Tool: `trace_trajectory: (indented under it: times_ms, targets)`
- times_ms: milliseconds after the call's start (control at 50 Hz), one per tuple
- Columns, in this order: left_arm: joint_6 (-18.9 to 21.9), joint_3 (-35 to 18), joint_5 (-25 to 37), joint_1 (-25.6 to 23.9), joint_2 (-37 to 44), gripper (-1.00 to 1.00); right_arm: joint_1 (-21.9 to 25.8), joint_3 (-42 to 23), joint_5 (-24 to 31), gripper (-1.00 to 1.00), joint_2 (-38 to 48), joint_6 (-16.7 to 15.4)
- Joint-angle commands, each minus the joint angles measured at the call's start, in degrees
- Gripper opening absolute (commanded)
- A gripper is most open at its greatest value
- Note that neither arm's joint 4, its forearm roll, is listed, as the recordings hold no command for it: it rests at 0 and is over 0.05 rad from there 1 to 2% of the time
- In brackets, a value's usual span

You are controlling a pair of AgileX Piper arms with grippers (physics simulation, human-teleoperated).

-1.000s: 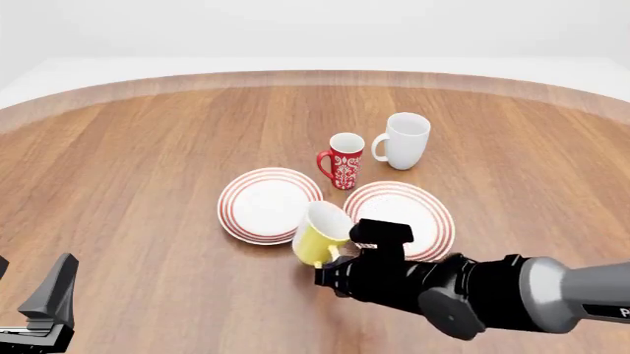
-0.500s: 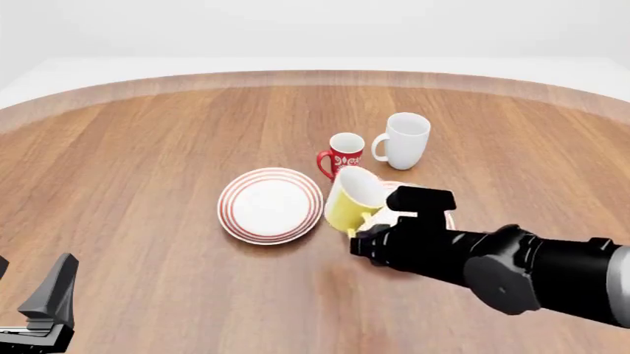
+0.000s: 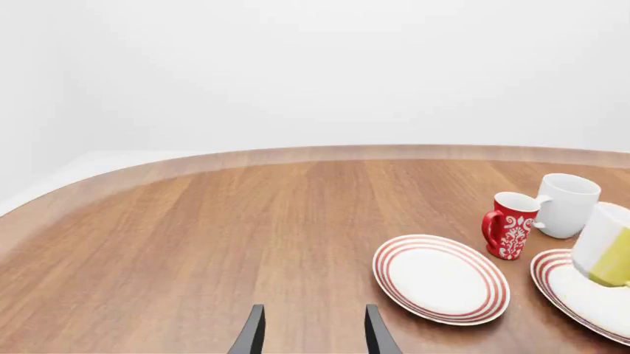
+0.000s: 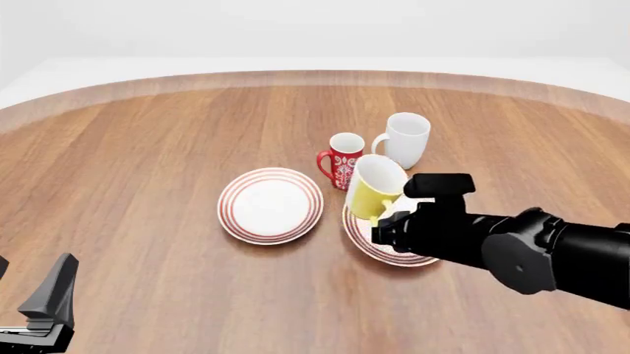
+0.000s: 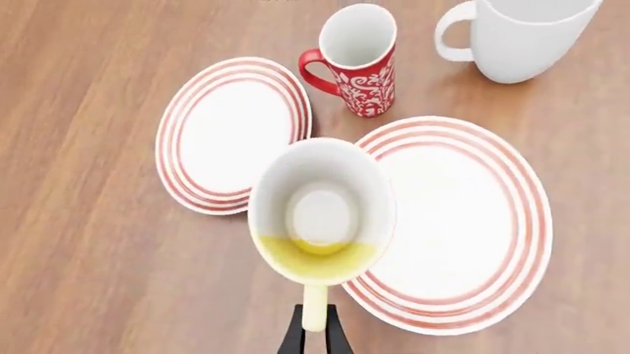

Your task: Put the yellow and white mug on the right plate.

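Right claw (image 5: 314, 333) pinched narrow on the handle of the yellow and white mug (image 4: 377, 187), carrying it tilted, mouth toward the wrist camera; a second ago the mug was low at the near-left edge of the right plate (image 4: 362, 230), half a second ago level with that plate's left side, now it hangs above the plate's left rim, clear of the worktop (image 4: 147, 162); wrist view puts the mug (image 5: 322, 211) over the plate's (image 5: 462, 221) left edge, not centred; red mug (image 4: 343, 161) just behind the right plate, white mug (image 4: 403, 140) further back, left plate (image 4: 270, 204) beside it; transport looks nearly done, likely needs a small shift rightward, then uprighting and lowering; left claw (image 3: 313, 335) open wide, idle, well apart from the right plate.
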Motion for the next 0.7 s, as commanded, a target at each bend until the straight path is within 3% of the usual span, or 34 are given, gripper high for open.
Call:
trace_trajectory:
  times_ms: [20,320,700]
  targets:
    - [0.0,0.0,0.0,0.0,0.0,1.00,-2.9,-0.1,1.1,-1.00,-0.7,-3.5]
    - [0.0,0.0,0.0,0.0,0.0,1.00,-9.2,1.7,-0.6,-1.00,-0.2,-7.6]
    - [0.0,0.0,0.0,0.0,0.0,1.00,-13.8,2.8,-6.0,-1.00,5.6,-10.6]
